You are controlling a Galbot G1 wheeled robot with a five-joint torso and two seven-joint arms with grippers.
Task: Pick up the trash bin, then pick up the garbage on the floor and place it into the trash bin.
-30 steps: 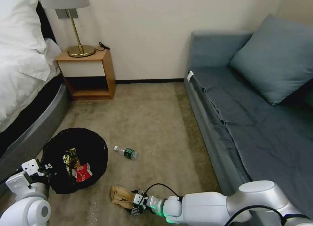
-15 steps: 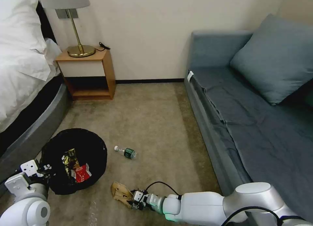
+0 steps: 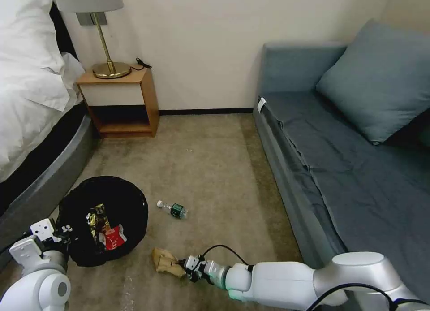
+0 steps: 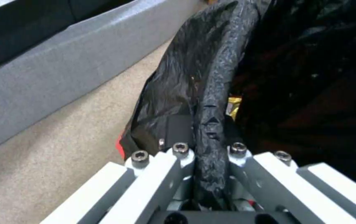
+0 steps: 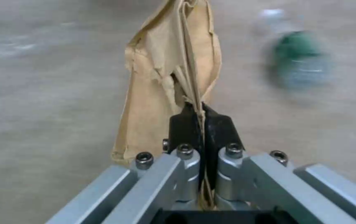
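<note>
The right gripper (image 5: 202, 124) pinches a fold of the crumpled tan paper bag (image 3: 166, 261), while the left gripper (image 4: 209, 146) clamps the rim of the round black-lined trash bin (image 3: 130, 203).

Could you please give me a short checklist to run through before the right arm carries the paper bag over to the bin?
1. Right claw shut on the crumpled tan paper bag: ok, the black pads pinch a fold of it.
2. Left claw shut on the rim of the round black-lined trash bin: ok.
3. Bin mouth open: ok; a red-and-white packet and a yellow-black wrapper lie inside.
4. Bag clear of the beige carpet: cannot tell.
5. Clear bottle with green label out of the bag's path: ok, it lies on the carpet off the line from bag to bin.
</note>
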